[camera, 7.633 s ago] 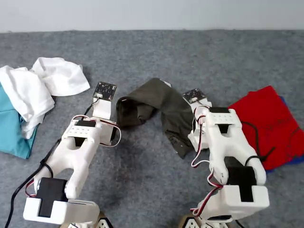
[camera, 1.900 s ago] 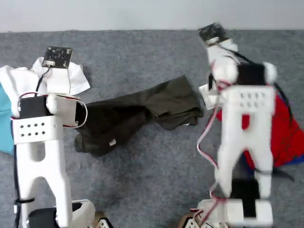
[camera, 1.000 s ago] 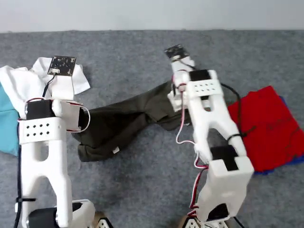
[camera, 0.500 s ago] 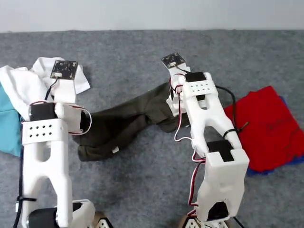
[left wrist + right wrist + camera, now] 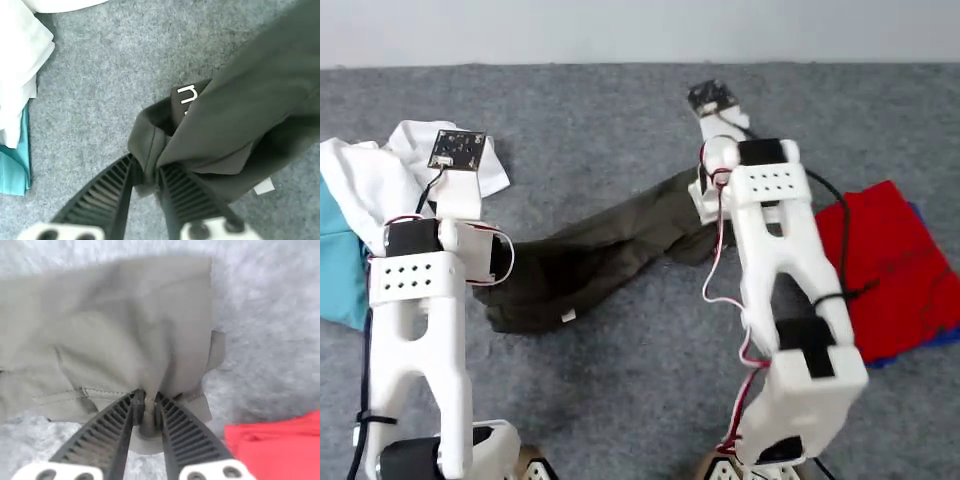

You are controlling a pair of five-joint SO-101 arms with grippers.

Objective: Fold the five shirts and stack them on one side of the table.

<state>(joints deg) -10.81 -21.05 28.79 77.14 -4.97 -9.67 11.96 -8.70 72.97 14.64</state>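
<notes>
- Where the 2 white arms stand at the near edge, the grey table (image 5: 620,400) has a felt-like surface.
- The nearest part of the olive shirt (image 5: 590,255) is its left end, with a small white tag (image 5: 566,317) at its near edge.
- On the left gripper (image 5: 146,167), the jaws are clamped on a bunched fold at that end of the olive shirt (image 5: 240,110). The cloth is pinched between the 2 ribbed fingers (image 5: 100,195).
- From the left arm (image 5: 415,300) the olive shirt runs as 1 long crumpled band across the table's middle to the right arm (image 5: 785,230), which holds the farther end.
- On the right gripper (image 5: 146,399), the jaws are clamped on a gathered fold of the olive shirt (image 5: 125,320), and the cloth fans out beyond the fingertips.
- At the right side lies the red shirt (image 5: 885,260), flat and near the olive shirt's right end. Contact between them cannot be judged. An edge of a blue shirt (image 5: 938,338) shows beneath it.
- At the left edge lies the teal shirt (image 5: 338,270), partly under the white shirt (image 5: 380,185), which is heaped at the far left.
</notes>
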